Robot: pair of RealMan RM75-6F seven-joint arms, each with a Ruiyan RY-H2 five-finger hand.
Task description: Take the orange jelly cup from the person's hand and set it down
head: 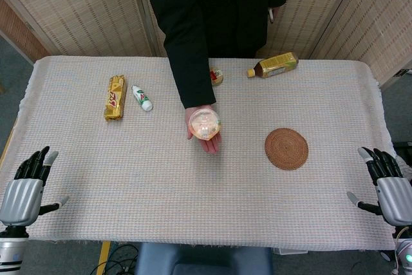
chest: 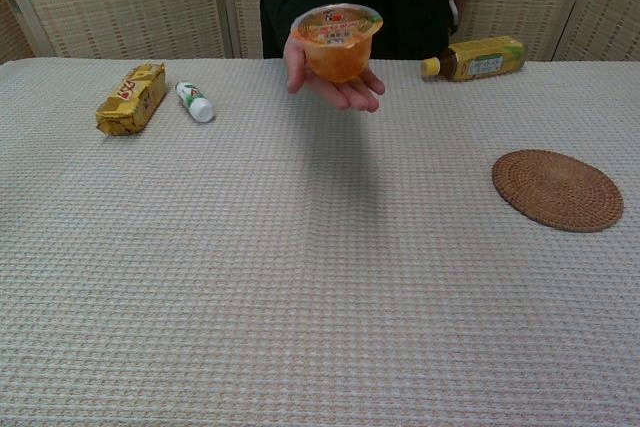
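Observation:
The orange jelly cup [head: 205, 123] [chest: 337, 41] rests upright on the person's open palm [head: 207, 138] [chest: 345, 85], held out above the middle of the table. My left hand [head: 27, 189] is held up over the near left table edge, fingers apart and holding nothing. At the near right edge my right hand [head: 386, 185] is likewise spread and free. Both hands are far from the cup and show only in the head view.
A round woven coaster [head: 286, 149] [chest: 557, 190] lies right of centre. At the back are a yellow tea bottle [head: 275, 65] [chest: 479, 58] on its side, a yellow snack packet [head: 114, 97] [chest: 131, 97], a small white bottle [head: 141, 98] [chest: 195, 102] and a small round item [head: 216, 76].

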